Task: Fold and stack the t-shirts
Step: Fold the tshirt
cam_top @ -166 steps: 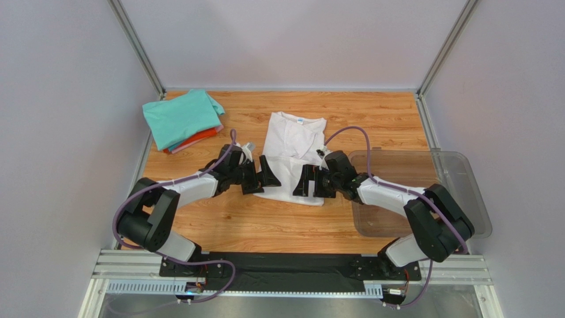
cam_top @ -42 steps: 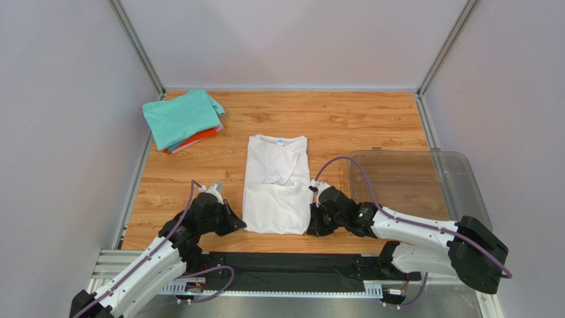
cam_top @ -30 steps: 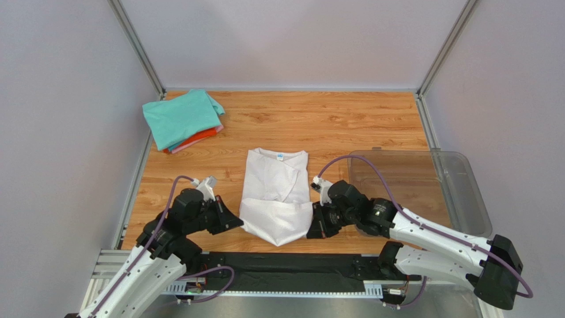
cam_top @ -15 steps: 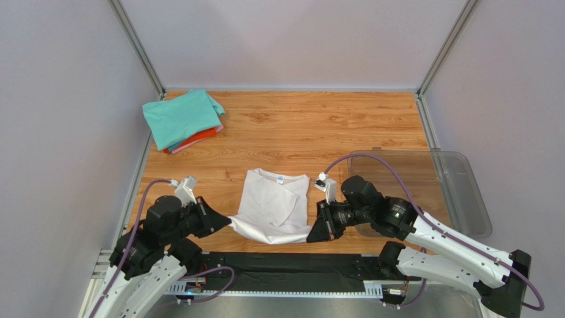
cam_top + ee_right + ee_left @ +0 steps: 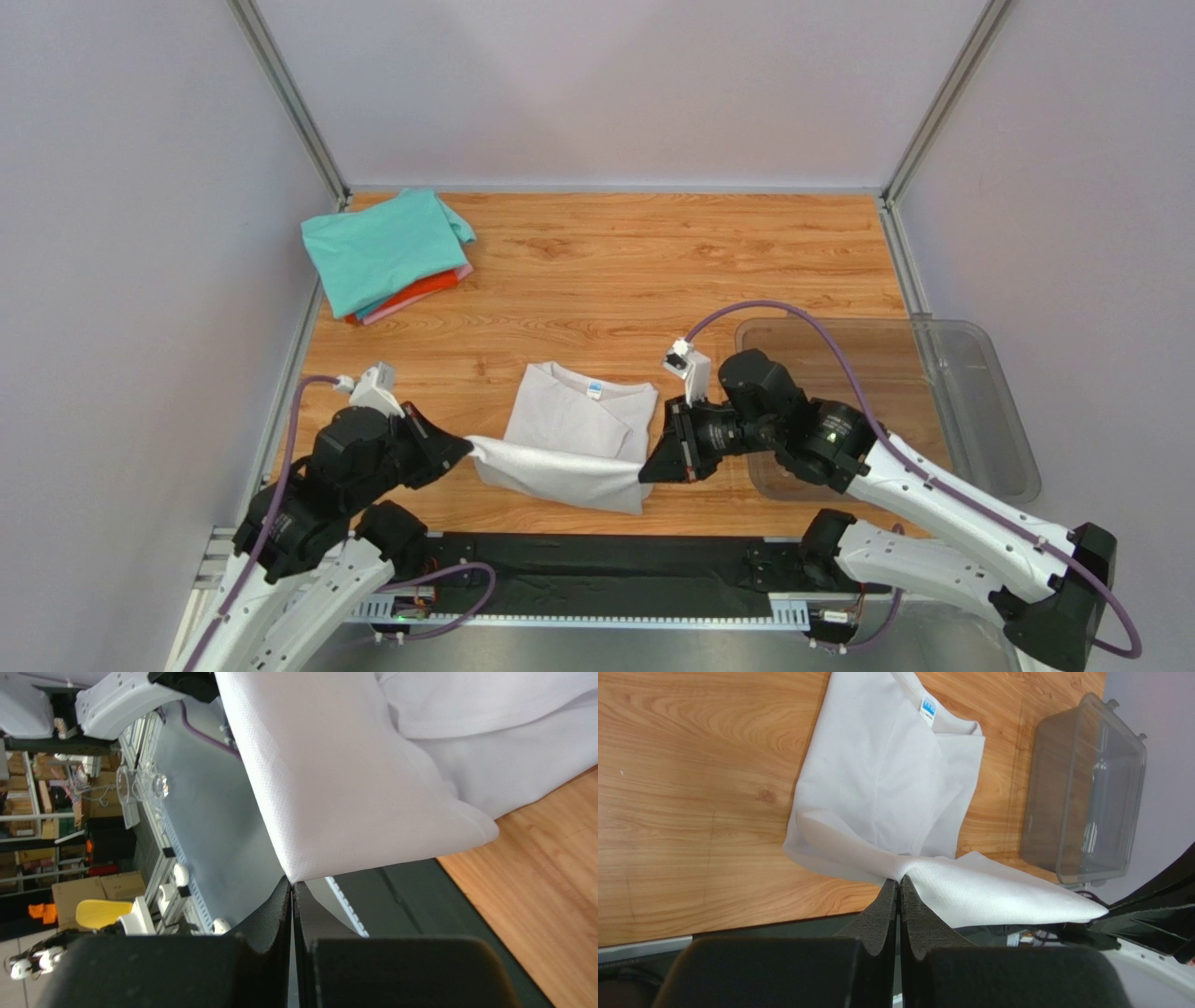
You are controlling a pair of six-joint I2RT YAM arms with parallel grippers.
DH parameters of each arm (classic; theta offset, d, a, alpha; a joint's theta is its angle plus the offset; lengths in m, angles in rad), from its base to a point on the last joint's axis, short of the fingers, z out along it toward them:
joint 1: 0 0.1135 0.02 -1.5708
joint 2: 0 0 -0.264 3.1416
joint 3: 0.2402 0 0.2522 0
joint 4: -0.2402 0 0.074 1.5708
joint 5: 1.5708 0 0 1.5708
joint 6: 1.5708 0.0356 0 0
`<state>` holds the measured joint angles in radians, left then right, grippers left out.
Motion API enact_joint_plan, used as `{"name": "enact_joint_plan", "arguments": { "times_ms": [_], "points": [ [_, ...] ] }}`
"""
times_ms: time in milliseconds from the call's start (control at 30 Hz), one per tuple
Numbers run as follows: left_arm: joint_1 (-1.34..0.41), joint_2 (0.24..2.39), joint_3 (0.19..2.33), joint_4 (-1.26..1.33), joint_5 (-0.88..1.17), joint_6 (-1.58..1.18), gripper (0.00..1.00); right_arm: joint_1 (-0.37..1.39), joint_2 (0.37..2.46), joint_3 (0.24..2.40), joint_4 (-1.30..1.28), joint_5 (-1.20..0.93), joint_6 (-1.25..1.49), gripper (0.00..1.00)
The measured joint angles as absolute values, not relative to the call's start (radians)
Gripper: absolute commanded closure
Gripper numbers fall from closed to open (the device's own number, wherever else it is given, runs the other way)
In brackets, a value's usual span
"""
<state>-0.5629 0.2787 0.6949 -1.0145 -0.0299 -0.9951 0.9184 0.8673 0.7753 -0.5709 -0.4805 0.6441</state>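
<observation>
Wood-grain table inside pale grey walls, and I'm looking down on both arms at the near edge. My left gripper is clamped tight on the near left corner of the white t-shirt; in the wrist view the two black fingers are pressed together with the cloth pinched between them. My right gripper is squeezed closed on the opposite near corner, fingers pressed flat with the hem caught at their tips. Between the two grips the hem is lifted off the wood and stretched into a straight band, sagging a little in the middle. The rest of the shirt lies on the table beyond it, near the front edge and about centre, collar end away from me, with the small blue neck label facing up. Off to the right the clear plastic bin sits on the table, my right arm crossing over its near left corner. Far left corner, well apart from all this, is the stack: a teal t-shirt on top, a thin pink edge and an orange-red t-shirt peeking out beneath.
</observation>
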Motion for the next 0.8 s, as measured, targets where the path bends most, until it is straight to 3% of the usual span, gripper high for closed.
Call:
{"name": "enact_joint_plan", "arguments": {
  "times_ms": [433, 800],
  "points": [
    [-0.562, 0.602, 0.721, -0.858, -0.205, -0.997, 1.00, 0.684, 0.971, 0.774, -0.460, -0.447, 0.575, 1.00],
    [-0.555, 0.830, 0.777, -0.717, -0.329, -0.981, 1.00, 0.579, 1.201, 0.786, -0.355, -0.376, 0.556, 1.00]
  ]
}}
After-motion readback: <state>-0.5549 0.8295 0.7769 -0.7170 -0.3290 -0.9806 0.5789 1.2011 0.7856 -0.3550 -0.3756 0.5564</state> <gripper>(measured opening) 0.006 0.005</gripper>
